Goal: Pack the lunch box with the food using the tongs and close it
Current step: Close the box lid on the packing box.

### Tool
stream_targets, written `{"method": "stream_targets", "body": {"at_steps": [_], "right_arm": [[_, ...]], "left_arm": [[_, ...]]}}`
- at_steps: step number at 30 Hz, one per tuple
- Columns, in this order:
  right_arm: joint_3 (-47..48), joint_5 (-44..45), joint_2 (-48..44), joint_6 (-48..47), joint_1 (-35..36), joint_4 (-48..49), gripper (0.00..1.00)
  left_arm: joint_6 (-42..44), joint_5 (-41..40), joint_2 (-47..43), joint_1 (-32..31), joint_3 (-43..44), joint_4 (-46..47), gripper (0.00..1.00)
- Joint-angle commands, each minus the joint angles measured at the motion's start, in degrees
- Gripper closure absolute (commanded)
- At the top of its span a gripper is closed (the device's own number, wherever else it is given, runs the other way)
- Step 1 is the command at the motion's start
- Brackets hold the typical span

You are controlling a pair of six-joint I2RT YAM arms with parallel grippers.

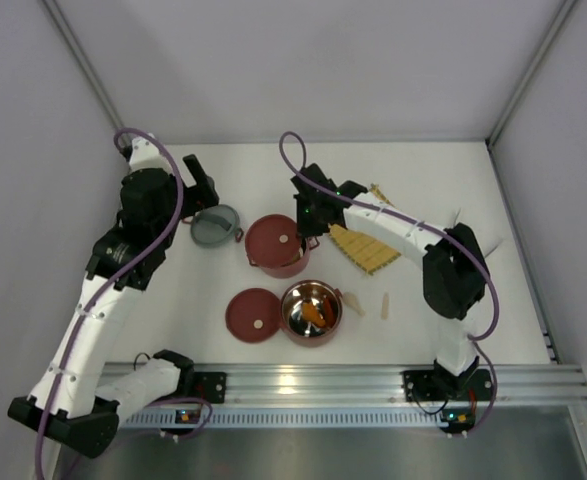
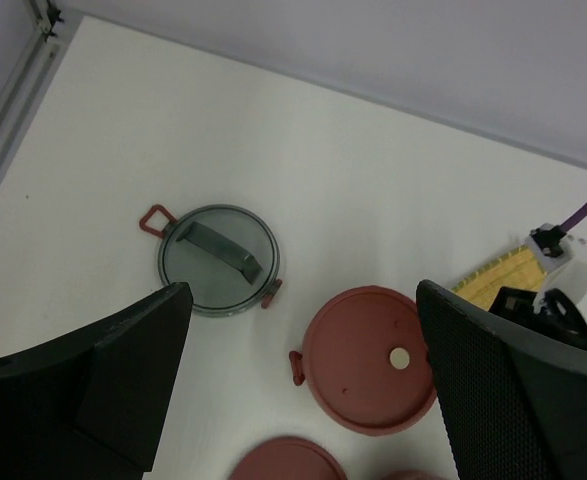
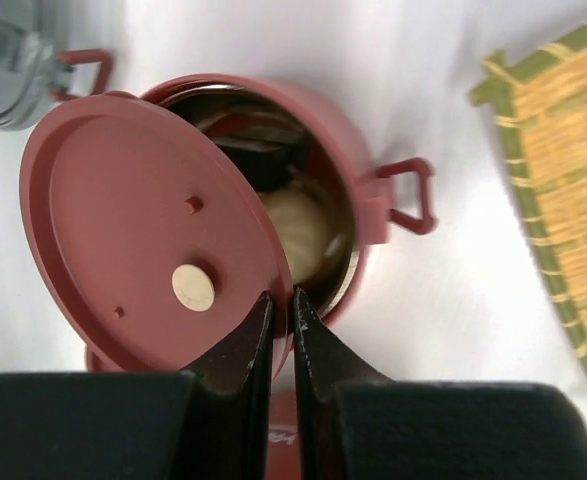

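Note:
The lunch box stands in two parts. One maroon bowl (image 1: 285, 262) holds food: a pale round piece (image 3: 298, 225) and a black-wrapped roll (image 3: 258, 160). A maroon lid (image 3: 143, 240) with a pale centre dot lies tilted over that bowl, leaving its right side uncovered, and my right gripper (image 3: 281, 295) is shut on the lid's rim. The second bowl (image 1: 311, 311), steel-lined, sits in front with orange slabs (image 1: 319, 316) inside. Another maroon lid (image 1: 254, 315) lies flat to its left. My left gripper (image 2: 301, 290) hangs open above the table, holding nothing. The tongs lie at the right of the table, partly hidden by my right arm.
A grey lid with a strap handle (image 2: 218, 258) lies left of the covered bowl, below my left gripper (image 1: 201, 190). The yellow woven mat (image 1: 363, 248) sits right of the bowls, partly under the right arm. A beige stick (image 1: 384, 305) and small spoon (image 1: 353, 300) lie beside the open bowl.

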Motion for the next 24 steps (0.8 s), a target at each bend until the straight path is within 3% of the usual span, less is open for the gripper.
{"method": "stream_targets", "body": {"at_steps": [1, 24], "right_arm": [[-1.5, 0.6, -3.6, -1.5, -2.5, 4.8, 0.95], [-3.9, -1.4, 1.0, -3.2, -3.6, 6.9, 0.95]], "left_arm": [[-1.6, 2.2, 0.6, 0.3, -1.8, 3.1, 0.01], [-3.6, 6.1, 2.7, 0.3, -9.5, 5.0, 0.01]]}}
